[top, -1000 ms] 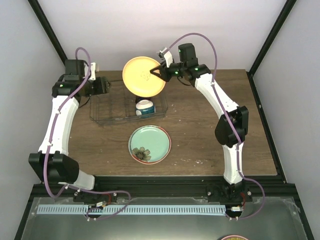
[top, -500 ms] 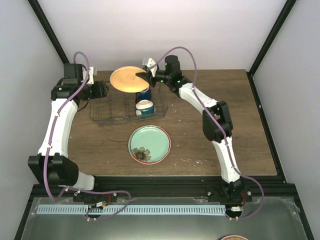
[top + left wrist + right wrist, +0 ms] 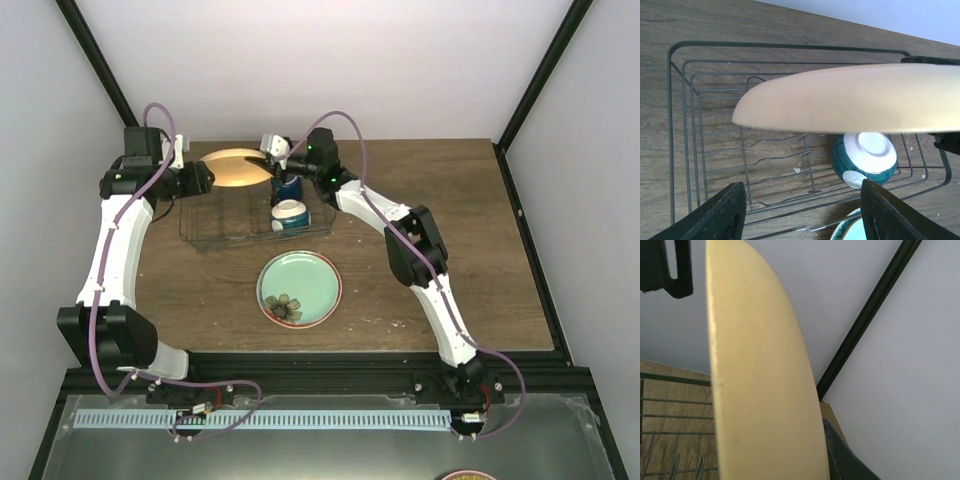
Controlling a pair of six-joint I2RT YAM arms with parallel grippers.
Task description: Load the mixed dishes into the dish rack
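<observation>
Plate [image 3: 232, 168] gripped at rim by right jaws above rack [image 3: 215, 215]; left jaws spread.

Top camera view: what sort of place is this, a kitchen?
Probably a robot test booth: a wooden table boxed in by plain white walls, two robot arms at its near edge, a wire dish rack.

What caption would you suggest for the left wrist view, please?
Left wrist view: orange-yellow plate hanging above the wire dish rack, inside which the white-and-teal bowl sits.

Orange-yellow plate [image 3: 850, 100] cut by frame edge (left wrist); dark blue mug [image 3: 287, 188] seemingly half-hidden behind right arm [image 3: 372, 203].
</observation>
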